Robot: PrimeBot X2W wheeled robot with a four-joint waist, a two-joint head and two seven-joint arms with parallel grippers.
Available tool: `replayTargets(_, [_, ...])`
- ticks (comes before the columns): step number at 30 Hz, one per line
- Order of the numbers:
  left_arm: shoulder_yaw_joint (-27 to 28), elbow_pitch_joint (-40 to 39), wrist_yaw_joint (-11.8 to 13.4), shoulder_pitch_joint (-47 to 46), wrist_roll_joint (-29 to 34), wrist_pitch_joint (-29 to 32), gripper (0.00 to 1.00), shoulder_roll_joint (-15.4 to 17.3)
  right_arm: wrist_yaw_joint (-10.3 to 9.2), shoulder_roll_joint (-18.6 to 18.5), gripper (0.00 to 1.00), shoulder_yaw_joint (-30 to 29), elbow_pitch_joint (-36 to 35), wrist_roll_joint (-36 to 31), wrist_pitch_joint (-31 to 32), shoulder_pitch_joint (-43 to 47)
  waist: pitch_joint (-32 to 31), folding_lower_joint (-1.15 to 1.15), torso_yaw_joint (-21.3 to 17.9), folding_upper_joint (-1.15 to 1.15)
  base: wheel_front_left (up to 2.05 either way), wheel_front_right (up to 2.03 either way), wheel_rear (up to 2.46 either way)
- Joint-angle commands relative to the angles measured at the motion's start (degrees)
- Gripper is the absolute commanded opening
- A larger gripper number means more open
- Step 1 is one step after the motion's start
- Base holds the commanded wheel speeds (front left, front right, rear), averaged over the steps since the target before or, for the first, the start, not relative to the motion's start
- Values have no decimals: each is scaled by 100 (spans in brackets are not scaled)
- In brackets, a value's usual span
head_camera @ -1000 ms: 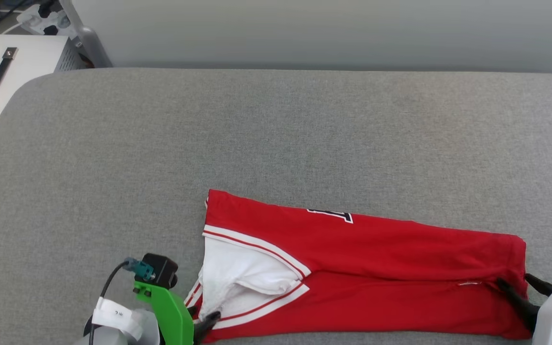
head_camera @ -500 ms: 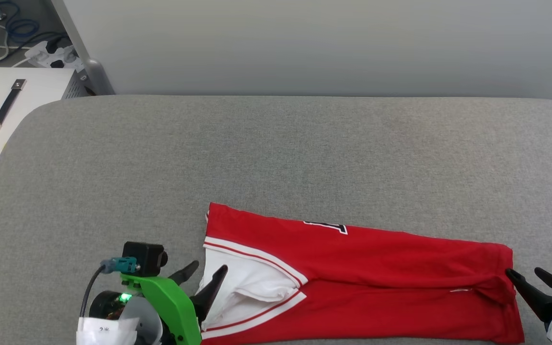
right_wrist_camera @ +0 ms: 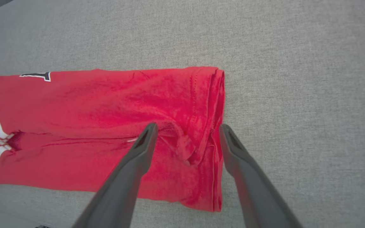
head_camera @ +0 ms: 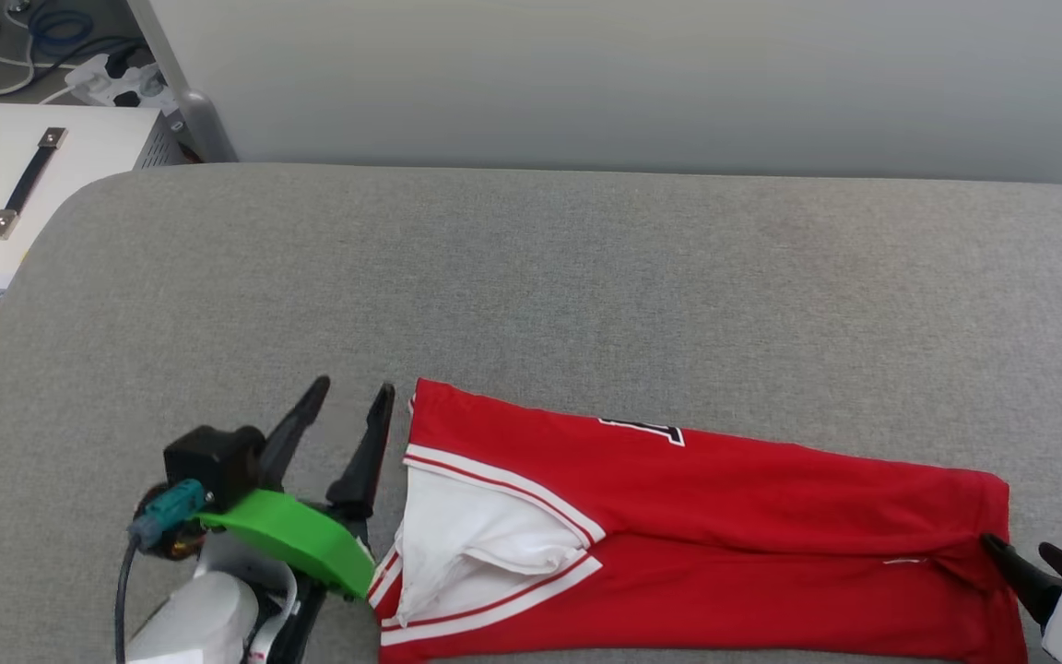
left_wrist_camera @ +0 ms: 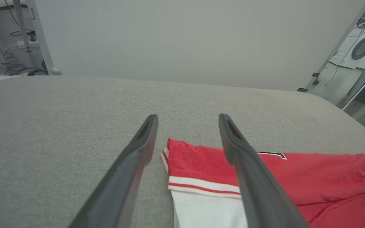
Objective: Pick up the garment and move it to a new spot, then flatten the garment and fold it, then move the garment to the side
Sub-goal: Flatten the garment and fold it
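So the garment (head_camera: 706, 516) is laid out as a long narrow red strip along the near edge of the grey surface (head_camera: 586, 277), sides seemingly folded in, with a white sleeve (head_camera: 471, 535) showing at the left end and a bit of lettering (head_camera: 646, 429) at the far edge. The left pincer (head_camera: 353, 385) is spread wide just beside that sleeve end, nothing held. The right pincer (head_camera: 1018, 546) is parted wide too, straddling the hem end, one finger over cloth, one over grey, nothing gripped. Both ends are probably flanked like this so the strip can be folded end to end next.
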Motion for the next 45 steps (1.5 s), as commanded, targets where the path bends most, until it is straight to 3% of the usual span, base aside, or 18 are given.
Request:
replayTargets(1, [269, -147, -22, 3, 310, -31, 100, -133, -4, 155, 100, -146, -3, -157, 102, 48, 80, 0, 54, 0, 0, 0, 0])
replayTargets(8, [1479, -529, -600, 518, 1575, -34, 100, -871, -4, 768, 100, -809, 48, -846, 483, -114, 300, 0, 134, 0, 0, 0, 0])
replayTargets(14, [1937, -441, -972, 672, 2139, -35, 100, -1320, -4, 1110, 100, -1129, 222, -1116, 586, -260, 442, 0, 193, 0, 0, 0, 0])
replayTargets(22, [2177, -365, -1087, 616, 2387, -35, 100, -1607, -4, 1341, 100, -1181, 498, -1185, 589, -378, 688, 0, 247, 0, 0, 0, 0])
replayTargets(30, [2032, -327, -1092, 532, 2296, -35, 100, -1566, -4, 1462, 100, -882, 751, -1119, 555, -353, 793, 0, 263, 0, 0, 0, 0])
replayTargets(31, [2010, -311, -1092, 526, 2284, -36, 100, -1557, -4, 1461, 96, -848, 777, -1106, 549, -352, 797, 0, 262, 0, 0, 0, 0])
replayTargets(32, [1978, -285, -1092, 519, 2265, -36, 100, -1546, -4, 1451, 56, -810, 799, -1088, 528, -354, 796, 0, 261, 0, 0, 0, 0])
replayTargets(33, [1954, -265, -1092, 513, 2249, -36, 100, -1537, -4, 1444, 33, -793, 814, -1068, 497, -360, 790, 0, 259, 0, 0, 0, 0])
replayTargets(34, [1933, -246, -1092, 507, 2234, -36, 100, -1526, -4, 1429, 0, -787, 835, -1046, 453, -375, 777, 0, 256, 0, 0, 0, 0])
replayTargets(45, [1909, -166, -1093, 556, 2142, -36, 100, -1445, -4, 945, 0, -913, 911, -1037, 33, -421, 503, 0, 194, 0, 0, 0, 0])
